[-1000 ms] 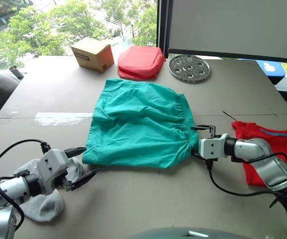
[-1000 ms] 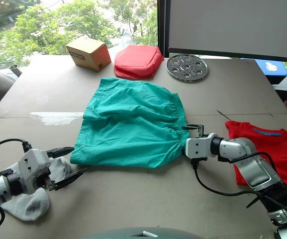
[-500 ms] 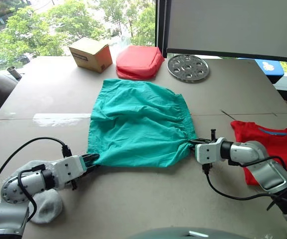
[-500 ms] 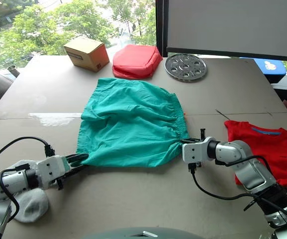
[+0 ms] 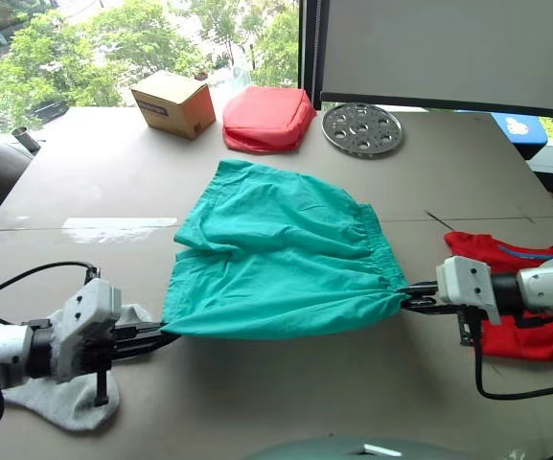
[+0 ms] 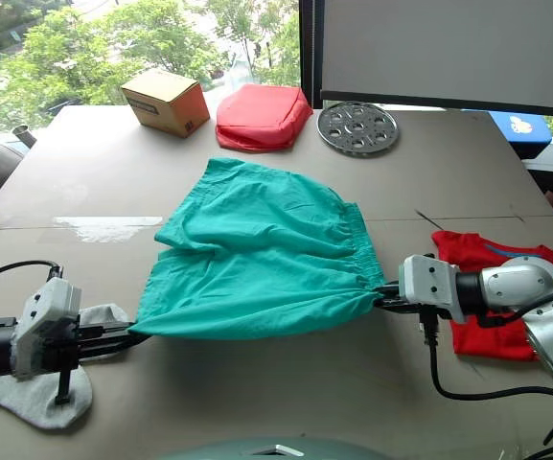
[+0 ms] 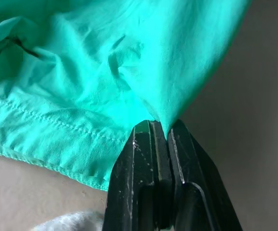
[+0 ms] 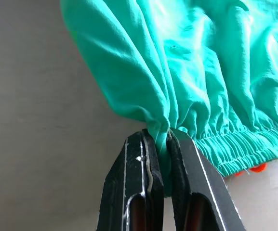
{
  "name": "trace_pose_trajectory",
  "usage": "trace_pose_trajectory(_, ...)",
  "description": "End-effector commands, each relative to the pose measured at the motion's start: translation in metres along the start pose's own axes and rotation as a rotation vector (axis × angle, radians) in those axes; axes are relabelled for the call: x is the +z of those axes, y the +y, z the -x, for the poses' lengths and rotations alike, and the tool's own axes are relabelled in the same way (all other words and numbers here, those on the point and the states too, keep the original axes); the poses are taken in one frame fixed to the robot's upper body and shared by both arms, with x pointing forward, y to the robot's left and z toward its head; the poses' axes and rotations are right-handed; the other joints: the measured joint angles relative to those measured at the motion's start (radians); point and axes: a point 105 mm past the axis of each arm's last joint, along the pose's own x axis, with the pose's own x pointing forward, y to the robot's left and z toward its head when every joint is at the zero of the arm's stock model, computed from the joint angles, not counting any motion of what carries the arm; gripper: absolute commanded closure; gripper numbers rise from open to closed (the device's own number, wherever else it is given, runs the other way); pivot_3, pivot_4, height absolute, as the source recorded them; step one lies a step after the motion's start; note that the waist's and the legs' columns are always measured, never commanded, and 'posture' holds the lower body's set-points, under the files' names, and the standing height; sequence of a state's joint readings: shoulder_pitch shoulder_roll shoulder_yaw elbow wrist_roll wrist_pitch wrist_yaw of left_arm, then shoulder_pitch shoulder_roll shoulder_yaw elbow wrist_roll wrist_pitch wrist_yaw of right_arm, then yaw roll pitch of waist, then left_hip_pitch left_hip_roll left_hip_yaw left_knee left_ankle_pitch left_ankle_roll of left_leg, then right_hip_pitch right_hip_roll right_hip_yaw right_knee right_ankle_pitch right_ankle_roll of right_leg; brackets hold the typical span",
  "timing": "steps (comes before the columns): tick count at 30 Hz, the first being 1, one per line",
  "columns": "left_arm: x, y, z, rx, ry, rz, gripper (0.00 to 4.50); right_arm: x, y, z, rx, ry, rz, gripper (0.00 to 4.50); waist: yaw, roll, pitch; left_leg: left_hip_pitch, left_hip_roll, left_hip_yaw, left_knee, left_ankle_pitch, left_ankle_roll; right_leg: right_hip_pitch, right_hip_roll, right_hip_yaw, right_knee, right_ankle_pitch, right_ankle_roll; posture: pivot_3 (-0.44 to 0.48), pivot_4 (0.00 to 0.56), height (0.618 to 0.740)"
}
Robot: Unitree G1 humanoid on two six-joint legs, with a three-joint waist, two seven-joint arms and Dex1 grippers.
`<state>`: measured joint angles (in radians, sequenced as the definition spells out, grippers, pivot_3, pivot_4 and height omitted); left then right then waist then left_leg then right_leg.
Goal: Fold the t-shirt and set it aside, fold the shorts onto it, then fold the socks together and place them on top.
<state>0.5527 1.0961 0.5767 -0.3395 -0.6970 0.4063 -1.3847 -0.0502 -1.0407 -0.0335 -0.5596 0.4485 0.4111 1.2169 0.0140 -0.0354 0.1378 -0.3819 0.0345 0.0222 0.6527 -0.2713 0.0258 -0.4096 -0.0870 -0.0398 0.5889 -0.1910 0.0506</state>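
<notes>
Left gripper [image 7: 160, 126] pinched shut on the near hem corner of the shorts [image 5: 286, 254]; right gripper [image 8: 166, 135] clamped on the near end of the gathered waistband. Near edge of the shorts lifted and stretched taut between the two, far half resting on the table [image 5: 113, 177].

To fold well, probably best to raise both corners evenly, keep the tension level, carry the near edge over toward the far edge, and lay it down so hem meets hem without dragging the far half out of place. Worth watching the thin pinch at the left corner for slip.

Elsewhere: t-shirt [image 5: 516, 259] to the right of the shorts, folded fairly neatly, behind the right gripper. Socks [image 5: 70, 402] to the near left of the shorts, under the left arm. Beyond the shorts, cardboard box [image 5: 171, 103], red padded pouch [image 5: 268, 119] and perforated metal disc [image 5: 362, 129].

Against a second ago: left gripper then open and short of the cloth, shorts flat; now both corners held and the near edge up.
</notes>
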Motion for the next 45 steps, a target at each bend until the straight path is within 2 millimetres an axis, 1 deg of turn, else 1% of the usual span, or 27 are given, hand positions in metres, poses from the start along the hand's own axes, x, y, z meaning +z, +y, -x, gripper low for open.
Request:
trace_pose_trajectory(1, 0.039, -0.011, 0.021, -0.097, -0.045, 0.026, 4.43, 0.035, 0.001, 0.017, 0.002, -0.08, -0.008, 4.5, 0.002, 0.001, 0.0, 0.001, 0.0, 0.0, 0.0, 0.0, 0.0, 0.0, 0.0, 0.0, 0.0, 0.0, 0.0, 0.0, 0.15, 0.739)
trace_pose_trajectory(3, 0.059, 0.014, 0.021, -0.012, -0.081, -0.028, 4.43, 0.042, -0.034, 0.016, -0.174, -0.106, -0.017, 4.5, 0.003, 0.001, -0.001, 0.003, 0.001, 0.0, 0.001, 0.0, -0.001, 0.001, 0.001, 0.0, 0.001, 0.0, 0.0, 0.0, 0.15, 0.739)
trace_pose_trajectory(5, 0.086, 0.065, 0.014, 0.21, -0.145, -0.172, 4.43, 0.045, -0.092, 0.018, -0.446, -0.109, 0.005, 4.5, 0.003, 0.002, -0.001, 0.003, 0.002, 0.001, 0.001, -0.002, -0.004, 0.001, 0.001, -0.001, 0.0, 0.0, 0.001, 0.0, 0.15, 0.739)
trace_pose_trajectory(6, 0.104, 0.091, 0.012, 0.328, -0.185, -0.245, 4.43, 0.048, -0.115, 0.021, -0.548, -0.097, 0.038, 4.5, 0.005, 0.002, 0.002, 0.003, 0.0, 0.002, 0.002, -0.002, -0.005, 0.001, 0.001, -0.001, 0.0, 0.0, 0.001, 0.0, 0.15, 0.739)
trace_pose_trajectory(8, 0.152, 0.135, 0.019, 0.558, -0.304, -0.36, 4.43, 0.06, -0.161, 0.037, -0.755, -0.095, 0.091, 4.5, 0.005, 0.001, 0.002, -0.001, -0.007, 0.002, 0.001, 0.002, -0.003, 0.0, 0.002, -0.001, -0.003, 0.0, 0.001, 0.0, 0.15, 0.739)
trace_pose_trajectory(10, 0.201, 0.161, 0.041, 0.763, -0.434, -0.452, 4.43, 0.081, -0.195, 0.057, -0.929, -0.105, 0.166, 4.5, 0.009, -0.008, 0.002, -0.001, -0.013, -0.002, 0.002, 0.005, -0.003, 0.002, 0.003, 0.004, 0.004, 0.005, -0.004, 0.0, 0.15, 0.739)
trace_pose_trajectory(11, 0.225, 0.168, 0.055, 0.849, -0.511, -0.492, 4.43, 0.094, -0.213, 0.073, -1.042, -0.111, 0.221, 4.5, 0.001, -0.009, 0.003, -0.004, -0.013, -0.003, 0.001, 0.006, -0.005, 0.0, 0.005, 0.004, 0.002, 0.007, -0.003, 0.0, 0.15, 0.739)
trace_pose_trajectory(12, 0.248, 0.173, 0.078, 0.988, -0.583, -0.547, 4.43, 0.11, -0.226, 0.088, -1.125, -0.129, 0.275, 4.5, -0.001, -0.01, 0.003, -0.012, -0.013, -0.004, 0.0, 0.009, -0.009, -0.007, 0.007, 0.004, 0.003, 0.014, -0.007, 0.0, 0.15, 0.739)
trace_pose_trajectory(13, 0.269, 0.171, 0.099, 1.076, -0.665, -0.576, 4.43, 0.129, -0.235, 0.104, -1.204, -0.16, 0.344, 4.5, -0.003, -0.01, 0.004, -0.014, -0.013, -0.004, 0.0, 0.009, -0.009, -0.009, 0.007, 0.003, 0.003, 0.014, -0.007, 0.0, 0.15, 0.739)
trace_pose_trajectory(15, 0.295, 0.161, 0.129, 1.194, -0.766, -0.675, 4.43, 0.159, -0.243, 0.127, -1.299, -0.235, 0.443, 4.5, -0.018, -0.008, 0.008, -0.017, -0.012, -0.002, -0.002, 0.009, -0.009, -0.011, 0.005, -0.003, -0.004, 0.015, -0.004, 0.0, 0.15, 0.739)
trace_pose_trajectory(16, 0.306, 0.151, 0.14, 1.198, -0.832, -0.715, 4.43, 0.174, -0.243, 0.137, -1.324, -0.271, 0.492, 4.5, -0.028, -0.008, 0.009, -0.019, -0.012, -0.002, -0.003, 0.01, -0.009, -0.011, 0.005, -0.003, -0.005, 0.016, -0.002, 0.0, 0.15, 0.739)
trace_pose_trajectory(18, 0.314, 0.131, 0.153, 1.146, -0.896, -0.79, 4.43, 0.196, -0.235, 0.153, -1.322, -0.35, 0.574, 4.5, -0.036, -0.006, 0.009, -0.015, -0.012, 0.0, -0.004, 0.01, -0.009, -0.009, 0.004, -0.003, -0.005, 0.016, 0.0, 0.0, 0.15, 0.739)
trace_pose_trajectory(20, 0.31, 0.12, 0.151, 1.057, -0.911, -0.802, 4.43, 0.2, -0.227, 0.161, -1.313, -0.373, 0.615, 4.5, -0.043, -0.004, 0.01, -0.011, -0.012, 0.001, -0.003, 0.01, -0.009, -0.006, 0.003, -0.003, -0.003, 0.016, 0.0, 0.0, 0.15, 0.739)
trace_pose_trajectory(21, 0.3, 0.116, 0.144, 0.996, -0.878, -0.799, 4.43, 0.194, -0.223, 0.159, -1.278, -0.381, 0.6, 4.5, -0.044, -0.004, 0.01, -0.005, -0.011, 0.002, -0.003, 0.009, -0.008, -0.001, 0.002, -0.002, -0.001, 0.014, 0.002, 0.0, 0.15, 0.739)
trace_pose_trajectory(22, 0.281, 0.111, 0.13, 0.905, -0.813, -0.778, 4.43, 0.182, -0.217, 0.151, -1.222, -0.368, 0.585, 4.5, -0.045, -0.004, 0.009, -0.005, -0.011, 0.003, -0.003, 0.009, -0.008, -0.001, 0.002, -0.002, -0.001, 0.014, 0.003, 0.0, 0.15, 0.739)
trace_pose_trajectory(23, 0.262, 0.106, 0.116, 0.843, -0.733, -0.765, 4.43, 0.169, -0.21, 0.14, -1.158, -0.347, 0.563, 4.5, -0.048, -0.004, 0.007, -0.002, -0.011, 0.002, -0.004, 0.007, -0.004, 0.002, 0.002, -0.001, -0.001, 0.013, 0.004, 0.0, 0.15, 0.739)
trace_pose_trajectory(25, 0.211, 0.096, 0.079, 0.675, -0.593, -0.627, 4.43, 0.128, -0.19, 0.107, -0.982, -0.313, 0.438, 4.5, -0.048, -0.003, 0.005, 0.004, -0.008, 0.003, -0.002, 0.005, -0.002, 0.007, 0.0, 0.001, 0.001, 0.014, 0.002, 0.0, 0.15, 0.739)
trace_pose_trajectory(27, 0.166, 0.085, 0.043, 0.594, -0.427, -0.625, 4.43, 0.091, -0.169, 0.078, -0.857, -0.298, 0.275, 4.5, -0.047, -0.004, 0.005, 0.002, -0.005, 0.0, -0.002, 0.005, -0.002, 0.006, 0.001, 0.001, 0.002, 0.014, 0.003, 0.0, 0.15, 0.739)
trace_pose_trajectory(28, 0.147, 0.077, 0.028, 0.551, -0.392, -0.595, 4.43, 0.073, -0.158, 0.065, -0.811, -0.259, 0.246, 4.5, -0.042, -0.005, 0.004, 0.002, -0.005, -0.001, -0.001, 0.006, -0.004, 0.005, 0.001, 0.001, 0.002, 0.014, 0.003, 0.0, 0.15, 0.739)
trace_pose_trajectory(29, 0.132, 0.071, 0.016, 0.527, -0.38, -0.549, 4.43, 0.054, -0.146, 0.052, -0.755, -0.206, 0.218, 4.5, -0.033, -0.004, 0.006, 0.001, -0.005, 0.0, 0.0, 0.006, -0.004, 0.005, 0.0, 0.001, 0.002, 0.014, 0.002, 0.0, 0.15, 0.739)
trace_pose_trajectory(30, 0.124, 0.067, 0.01, 0.515, -0.38, -0.512, 4.43, 0.042, -0.138, 0.044, -0.721, -0.169, 0.205, 4.5, -0.024, -0.003, 0.007, 0.0, -0.005, 0.0, 0.001, 0.006, -0.003, 0.005, 0.0, 0.001, 0.001, 0.014, 0.002, 0.0, 0.15, 0.739)
trace_pose_trajectory(32, 0.086, 0.051, -0.013, 0.426, -0.272, -0.463, 4.43, 0.013, -0.116, 0.029, -0.649, -0.121, 0.128, 4.5, -0.014, -0.001, 0.008, -0.005, -0.007, 0.001, 0.001, 0.004, 0.0, -0.001, 0.0, 0.002, 0.0, 0.011, -0.001, 0.0, 0.15, 0.739)
trace_pose_trajectory(34, 0.055, 0.029, -0.028, 0.336, -0.203, -0.376, 4.43, -0.009, -0.091, 0.017, -0.562, -0.082, 0.077, 4.5, -0.012, 0.0, 0.005, -0.002, -0.008, 0.002, -0.001, 0.003, 0.001, 0.0, 0.0, 0.004, -0.002, 0.011, -0.002, 0.0, 0.15, 0.739)
trace_pose_trajectory(36, 0.031, 0.012, -0.035, 0.27, -0.127, -0.351, 4.43, -0.022, -0.072, 0.013, -0.502, -0.067, 0.018, 4.5, -0.009, 0.0, 0.004, 0.003, -0.008, 0.004, -0.002, 0.002, 0.002, 0.002, 0.0, 0.005, -0.002, 0.009, -0.003, 0.0, 0.15, 0.739)
trace_pose_trajectory(39, 0.008, -0.015, -0.037, 0.167, -0.068, -0.239, 4.43, -0.031, -0.037, 0.007, -0.362, -0.025, -0.005, 4.5, -0.001, 0.0, 0.005, 0.002, -0.008, 0.005, -0.001, 0.002, 0.002, 0.001, 0.001, 0.005, -0.002, 0.007, 0.001, 0.0, 0.15, 0.739)
trace_pose_trajectory(42, -0.012, -0.04, -0.031, 0.048, 0.021, -0.147, 4.43, -0.032, -0.009, 0.003, -0.26, -0.025, -0.068, 4.5, 0.001, 0.0, 0.004, 0.002, -0.007, 0.005, 0.001, 0.002, 0.002, 0.0, 0.0, 0.006, -0.002, 0.006, 0.002, 0.0, 0.15, 0.739)
trace_pose_trajectory(45, -0.025, -0.06, -0.024, -0.038, 0.081, -0.065, 4.43, -0.03, 0.011, -0.002, -0.185, -0.025, -0.102, 4.5, 0.001, -0.005, 0.001, 0.001, -0.005, 0.005, 0.0, 0.001, 0.002, -0.001, 0.0, 0.006, -0.002, 0.004, 0.004, 0.0, 0.15, 0.739)
